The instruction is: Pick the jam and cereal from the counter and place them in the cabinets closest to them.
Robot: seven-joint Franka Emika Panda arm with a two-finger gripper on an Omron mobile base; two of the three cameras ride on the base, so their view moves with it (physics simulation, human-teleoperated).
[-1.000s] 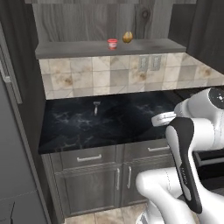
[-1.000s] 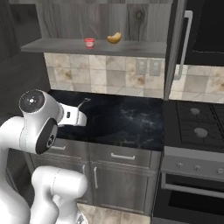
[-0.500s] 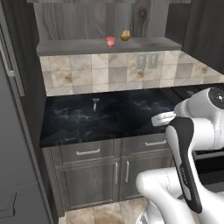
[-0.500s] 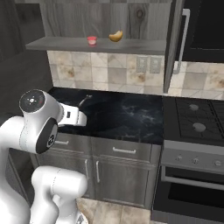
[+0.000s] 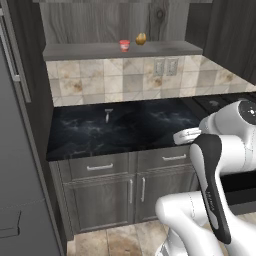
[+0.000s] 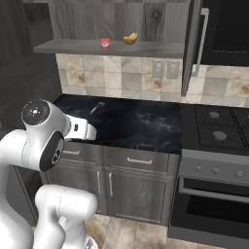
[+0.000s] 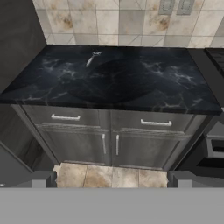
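Note:
The jam (image 5: 124, 45) (image 6: 104, 43), a small red jar, stands on the grey shelf board of the open cabinet (image 5: 80, 51) (image 6: 68, 46), above the black marble counter (image 5: 150, 125) (image 6: 146, 124) (image 7: 131, 83). A golden-brown crescent-shaped thing (image 5: 141, 38) (image 6: 130, 38) sits just right of the jar. The cereal is out of view. My gripper (image 7: 112, 179) is open with nothing between its fingers, held back from the counter's front edge and looking down at the counter and base units. The folded arm stands in front of the counter.
A dark wall unit with a handle hangs right of the shelf. A stove (image 6: 219, 126) with an oven adjoins the counter on the right. A tall dark unit (image 5: 15, 125) stands on the left. A small pale thing (image 5: 107, 114) (image 7: 92, 58) lies on the counter.
The whole picture has shifted: the base has backed a little away from the counter, so more floor and stove show. The jam stays on the shelf. The gripper stays open.

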